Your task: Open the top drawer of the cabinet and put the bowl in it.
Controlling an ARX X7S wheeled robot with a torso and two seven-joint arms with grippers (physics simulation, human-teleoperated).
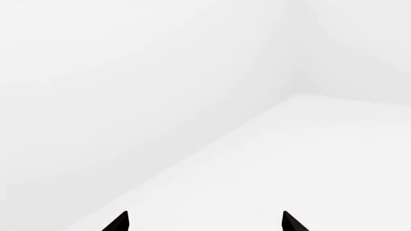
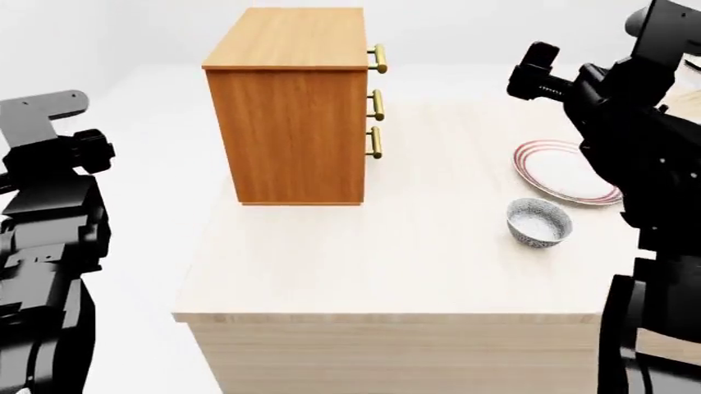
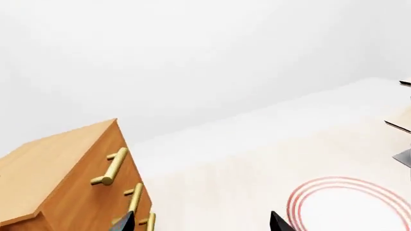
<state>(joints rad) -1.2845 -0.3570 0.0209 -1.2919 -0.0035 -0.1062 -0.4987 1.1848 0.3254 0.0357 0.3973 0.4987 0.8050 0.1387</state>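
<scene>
Looking from your head camera, nearest first:
Left end effector: only two dark fingertips show in its wrist view, set apart with nothing between them, facing blank white surroundings.
Right end effector: two dark tips likewise spread, gripping nothing, aimed toward the cabinet's front and the plate.
Desk: pale wood, carrying everything below.
Bowl: you have it upright, mouth up, on the desk to your right, just nearer than the plate and well apart from the cabinet.
Plate: flat, white with red rings, partly behind your right arm.
Cabinet: stands upright at the desk's far left; its front faces right.
Top drawer: closed flush; its brass bar handle runs horizontally across the front.
</scene>
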